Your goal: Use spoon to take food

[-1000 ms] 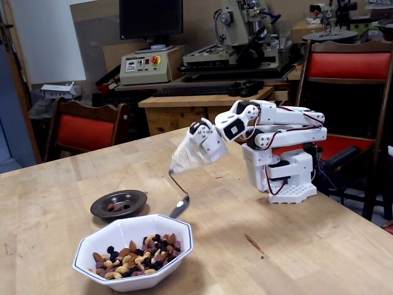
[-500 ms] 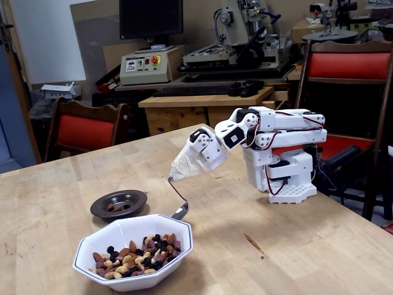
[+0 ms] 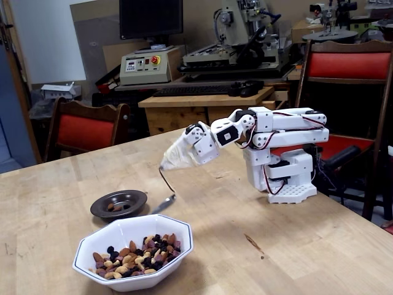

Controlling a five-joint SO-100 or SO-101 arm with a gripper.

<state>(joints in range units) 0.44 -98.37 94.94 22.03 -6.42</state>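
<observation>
Fixed view. A white bowl (image 3: 132,249) stands near the front edge of the wooden desk (image 3: 276,246), holding the food (image 3: 136,255), a heap of brown nuts, pale nuts and dark raisins. Just behind it and to its left sits a small dark dish (image 3: 119,204) with a few pieces lying in it; what they are is too small to tell. Red-cushioned chairs (image 3: 83,129) stand behind the desk at left and right, and a bench with a monitor (image 3: 151,19), a control box (image 3: 145,65) and a keyboard (image 3: 195,91) fills the background.

The spoon (image 3: 163,184) hangs from the pincer (image 3: 175,158): its top is taped on there, the thin dark handle curves downward, and the shiny bowl lies low above the desk, between the dark dish and the far rim of the white bowl, apart from the food. The tape wrapping hides the fingertips, so how far the jaws stand apart cannot be read. Whether the spoon bowl touches the desk is unclear.

The white arm (image 3: 270,132) rises from its base (image 3: 285,178) at right; the upper links run roughly level toward the left, the wrist tilting down.
</observation>
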